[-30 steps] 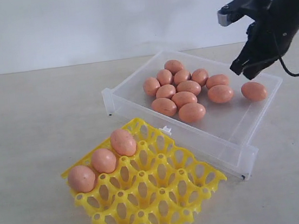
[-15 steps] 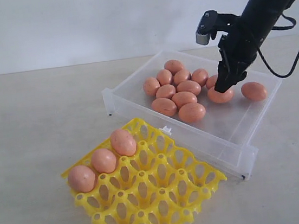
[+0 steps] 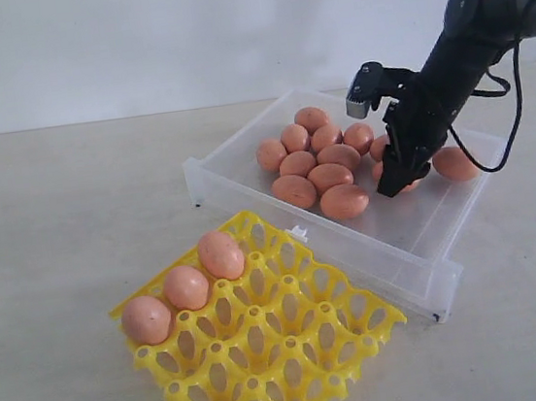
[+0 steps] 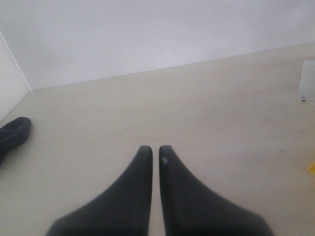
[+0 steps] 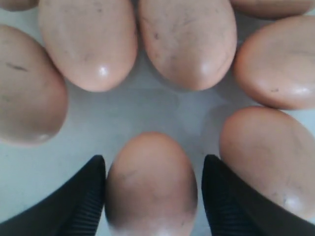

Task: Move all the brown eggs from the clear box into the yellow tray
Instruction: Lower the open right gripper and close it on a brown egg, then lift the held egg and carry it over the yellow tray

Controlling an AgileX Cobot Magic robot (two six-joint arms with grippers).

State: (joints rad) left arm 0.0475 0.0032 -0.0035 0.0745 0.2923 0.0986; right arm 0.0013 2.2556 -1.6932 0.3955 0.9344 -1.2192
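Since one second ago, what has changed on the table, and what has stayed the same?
The right gripper came down and leftward, from above the right end of the clear box into it; its open jaws now stand either side of one brown egg, not lifted. The other eggs in the box and the three eggs in the yellow tray stayed put.

Right wrist view close over eggs (image 5: 150, 182)

The tray (image 3: 385, 319) lies front-left of the box (image 3: 352, 249), with three eggs (image 3: 187, 287) in a row along its back-left edge. In the box, a cluster of eggs (image 3: 329, 175) lies toward the back. Right of it, one egg (image 5: 151, 182) sits between the fingers of the right gripper (image 3: 398, 184), with another egg (image 3: 455, 164) beyond.
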